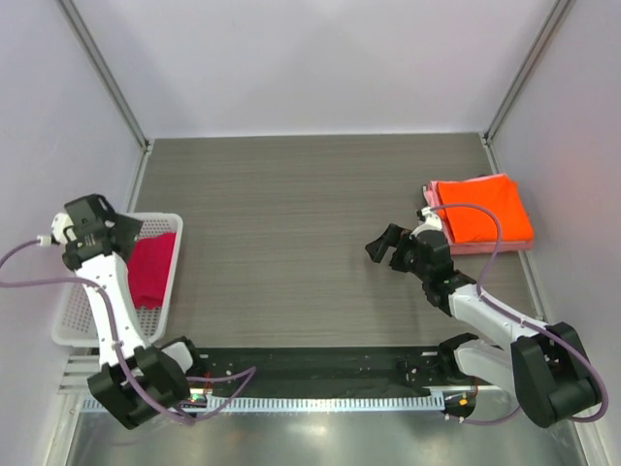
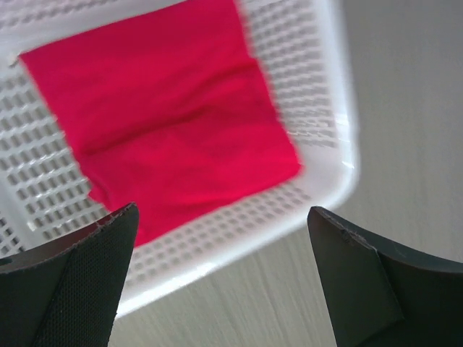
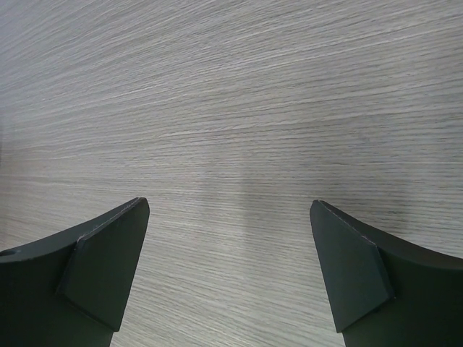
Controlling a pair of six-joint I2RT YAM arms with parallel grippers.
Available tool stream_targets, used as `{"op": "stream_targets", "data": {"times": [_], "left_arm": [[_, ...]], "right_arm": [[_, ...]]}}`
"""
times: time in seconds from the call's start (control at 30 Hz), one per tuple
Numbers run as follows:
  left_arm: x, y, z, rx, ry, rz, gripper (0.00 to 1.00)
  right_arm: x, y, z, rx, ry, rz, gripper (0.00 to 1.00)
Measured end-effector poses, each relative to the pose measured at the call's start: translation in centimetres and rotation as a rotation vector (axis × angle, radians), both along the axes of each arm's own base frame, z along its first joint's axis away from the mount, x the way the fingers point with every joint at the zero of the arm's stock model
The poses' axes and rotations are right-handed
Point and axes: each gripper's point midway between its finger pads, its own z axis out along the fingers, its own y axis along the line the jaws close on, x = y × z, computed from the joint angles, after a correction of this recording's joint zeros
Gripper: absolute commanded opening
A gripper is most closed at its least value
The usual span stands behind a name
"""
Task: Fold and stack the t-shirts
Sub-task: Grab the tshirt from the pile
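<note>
Crimson t-shirt (image 2: 166, 116) lies in the mesh basket (image 1: 73, 320), seemingly the last to fold.
Left jaws hang wide over it, poised to lift. Well across the counter (image 1: 291, 214) from the basket, orange t-shirt (image 1: 482, 209) tops pink t-shirt (image 1: 485, 249) — right jaws wide, empty.

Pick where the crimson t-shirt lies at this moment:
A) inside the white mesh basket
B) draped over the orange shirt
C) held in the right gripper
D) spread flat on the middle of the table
A: the crimson t-shirt lies inside the white mesh basket, below the open left gripper, while the orange t-shirt sits folded at the far right.
</note>
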Motion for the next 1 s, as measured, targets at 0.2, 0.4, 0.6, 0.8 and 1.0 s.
{"op": "stream_targets", "data": {"times": [0.2, 0.4, 0.6, 0.8, 1.0], "left_arm": [[-2.0, 0.8, -6.4, -0.155, 0.117, 0.144, 1.0], [-2.8, 0.2, -11.2, -0.27, 0.23, 0.245, 0.97], [-3.5, 0.7, -15.4, -0.312, 0.386, 0.307, 0.81], [-2.9, 0.1, -17.7, -0.395, 0.341, 0.285, 0.0], [-0.6, -0.4, -12.0, -0.314, 0.036, 0.161, 0.0]], "right_arm": [[-0.1, 0.2, 0.0, 0.003, 0.0, 0.012, 1.0], [-0.2, 0.3, -0.3, 0.0, 0.009, 0.021, 1.0], [-0.1, 0.3, -0.3, -0.002, 0.005, 0.023, 0.99], [-0.1, 0.3, -0.2, -0.001, 0.004, 0.025, 0.99], [-0.1, 0.3, -0.2, -0.001, 0.004, 0.027, 0.99]]}}
